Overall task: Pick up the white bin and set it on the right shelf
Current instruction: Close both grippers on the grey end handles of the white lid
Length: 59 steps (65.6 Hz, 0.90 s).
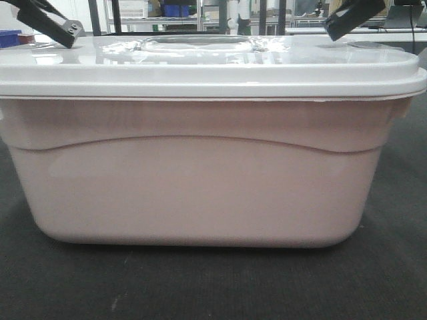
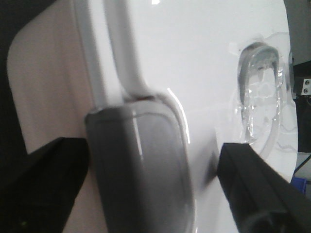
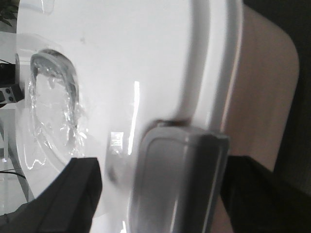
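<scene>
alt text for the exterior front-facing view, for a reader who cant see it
A large pinkish-white bin with a glossy white lid fills the frame, sitting on dark floor. The black left gripper and right gripper hang above the lid's two ends; shelving with blue crates stands behind.

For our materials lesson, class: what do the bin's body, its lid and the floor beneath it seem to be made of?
Bin: likely moulded plastic, pale pinkish, semi-matte; rounded corners and a moulded ridge. Lid: glossy white plastic, judging by sharp reflections. Floor: dark, matte, finely textured, perhaps carpet or rubber matting.
</scene>
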Each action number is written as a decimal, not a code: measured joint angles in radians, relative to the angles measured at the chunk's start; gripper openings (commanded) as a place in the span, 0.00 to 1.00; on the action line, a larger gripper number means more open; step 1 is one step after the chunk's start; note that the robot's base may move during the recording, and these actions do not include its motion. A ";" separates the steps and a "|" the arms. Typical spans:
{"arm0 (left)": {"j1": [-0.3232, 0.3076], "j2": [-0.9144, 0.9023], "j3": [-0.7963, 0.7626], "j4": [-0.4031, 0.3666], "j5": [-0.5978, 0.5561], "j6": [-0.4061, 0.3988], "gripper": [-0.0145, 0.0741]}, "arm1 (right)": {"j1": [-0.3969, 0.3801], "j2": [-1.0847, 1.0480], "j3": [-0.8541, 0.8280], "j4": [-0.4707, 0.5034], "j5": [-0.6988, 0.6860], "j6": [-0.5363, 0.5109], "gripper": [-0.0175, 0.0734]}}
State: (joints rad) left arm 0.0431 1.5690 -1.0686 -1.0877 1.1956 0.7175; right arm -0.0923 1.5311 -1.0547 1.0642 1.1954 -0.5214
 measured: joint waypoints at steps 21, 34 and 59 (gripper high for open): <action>0.000 0.000 0.000 -0.006 -0.002 0.000 0.66 | 0.000 0.000 0.000 0.005 0.000 0.000 0.85; 0.040 0.001 0.000 -0.032 0.000 0.000 0.66 | -0.017 0.000 0.000 0.010 0.000 0.000 0.85; 0.038 0.001 0.000 -0.036 -0.002 0.011 0.66 | -0.029 0.000 0.000 0.014 -0.001 0.000 0.85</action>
State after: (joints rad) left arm 0.0815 1.5695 -1.0686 -1.1239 1.1937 0.7281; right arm -0.1211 1.5311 -1.0547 1.0785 1.1940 -0.5214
